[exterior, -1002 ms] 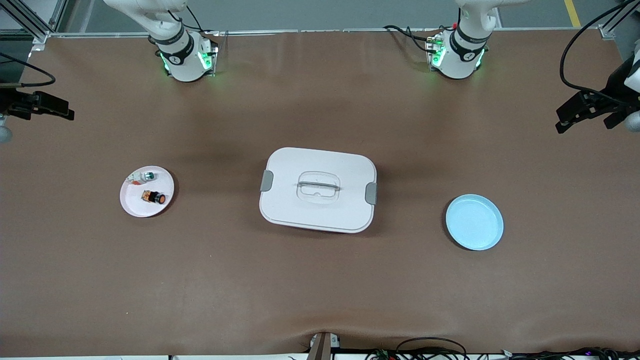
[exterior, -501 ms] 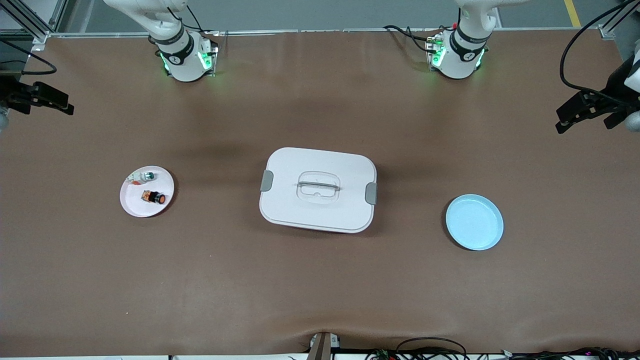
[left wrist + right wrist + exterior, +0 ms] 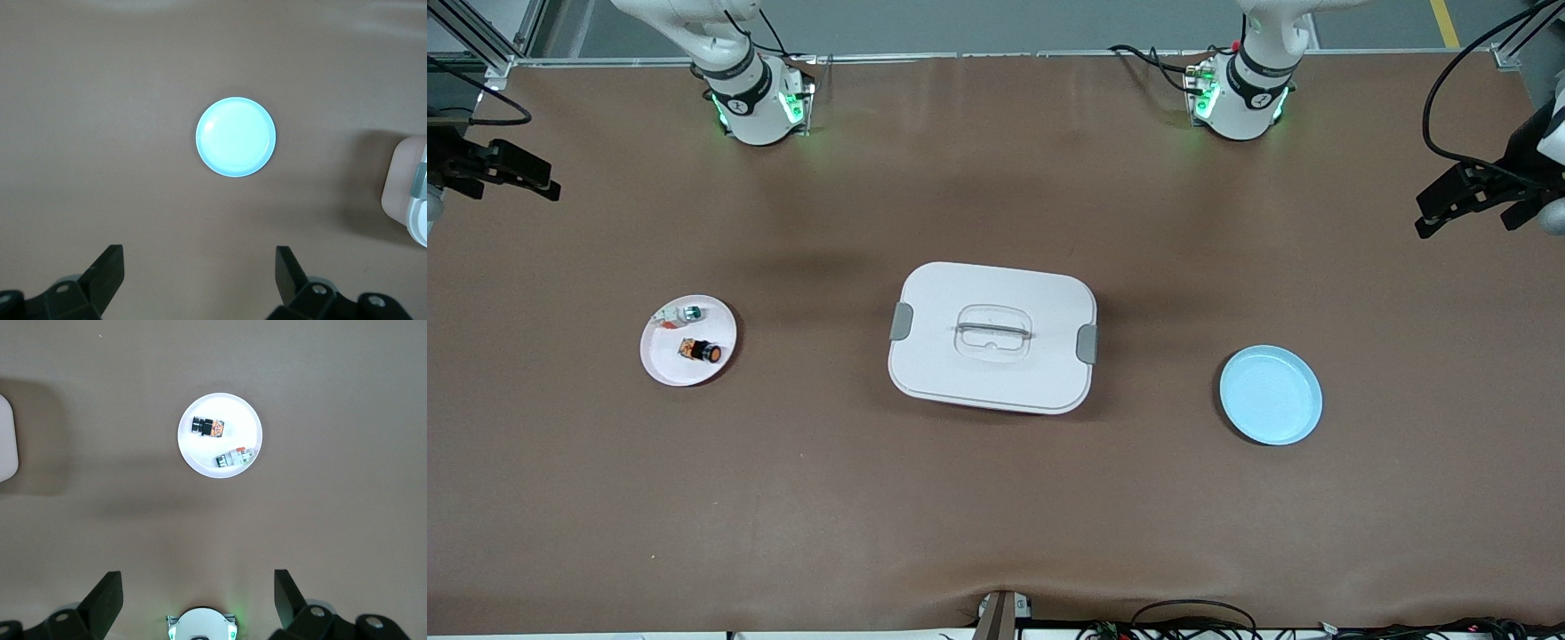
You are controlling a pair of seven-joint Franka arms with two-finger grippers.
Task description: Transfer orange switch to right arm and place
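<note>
So far nothing is grasped: the orange switch lies on the white plate; left gripper and right gripper hang wide open, empty, at the surface ends; next, 1 must descend onto it.

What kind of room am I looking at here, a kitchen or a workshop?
Most likely a robotics lab bench: two white robot arm bases bolted along a brown-covered table, loose cables at its edge, and staged props like a white lidded box.

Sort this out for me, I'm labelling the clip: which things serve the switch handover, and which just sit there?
For the job: orange switch on the white plate; left claw and right claw, both open, waiting at the table's ends.

Lying about: white-and-green part; lidded white box; blue plate.
</note>
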